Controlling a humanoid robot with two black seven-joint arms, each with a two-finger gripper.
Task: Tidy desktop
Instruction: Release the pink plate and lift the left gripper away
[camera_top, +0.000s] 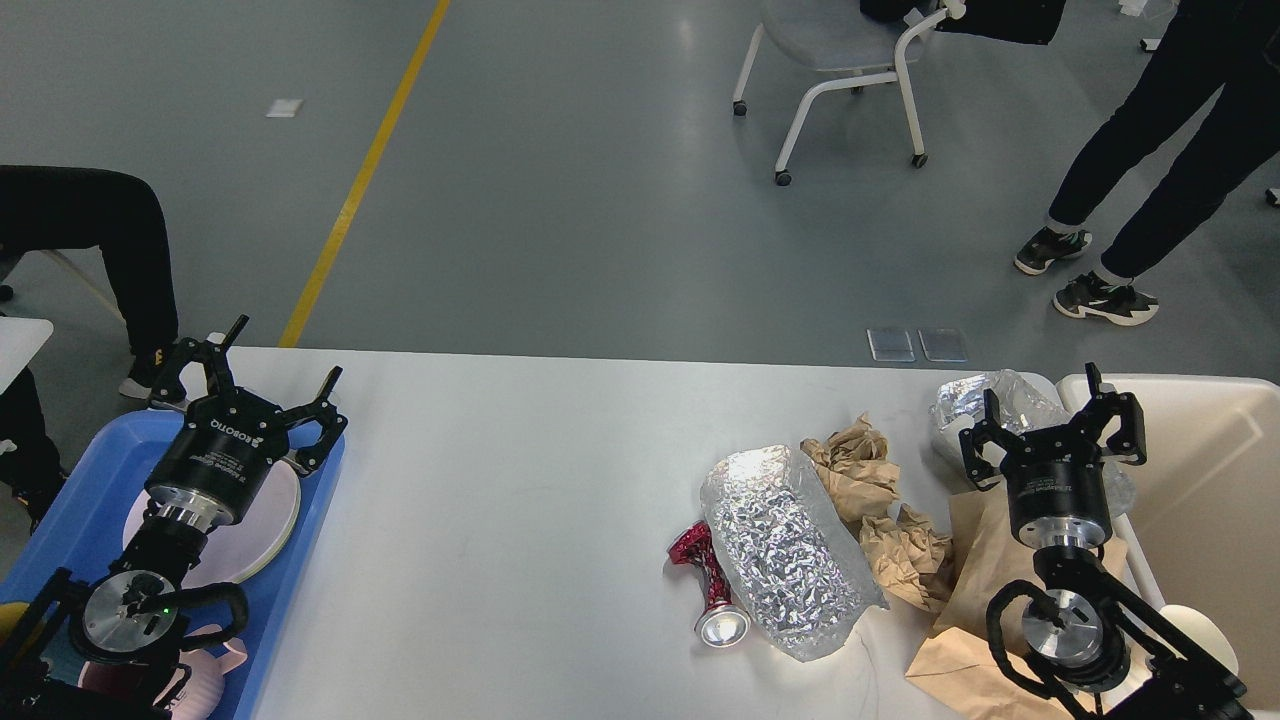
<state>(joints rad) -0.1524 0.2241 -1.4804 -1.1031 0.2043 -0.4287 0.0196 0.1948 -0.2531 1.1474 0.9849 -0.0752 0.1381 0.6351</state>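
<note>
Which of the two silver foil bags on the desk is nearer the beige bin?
The smaller foil bag, partly behind the right gripper, beside the beige bin. The larger foil bag lies mid-desk by the crushed red can.

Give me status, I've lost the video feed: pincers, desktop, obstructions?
Left pincer and right pincer open, empty. Desktop still littered: foil bag, crushed red can, brown paper. Nothing blocking.

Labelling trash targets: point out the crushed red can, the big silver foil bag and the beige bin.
crushed red can (705, 580): head view, dented red body.
big silver foil bag (785, 550): head view, crinkled middle.
beige bin (1215, 480): head view, inner wall.
</note>
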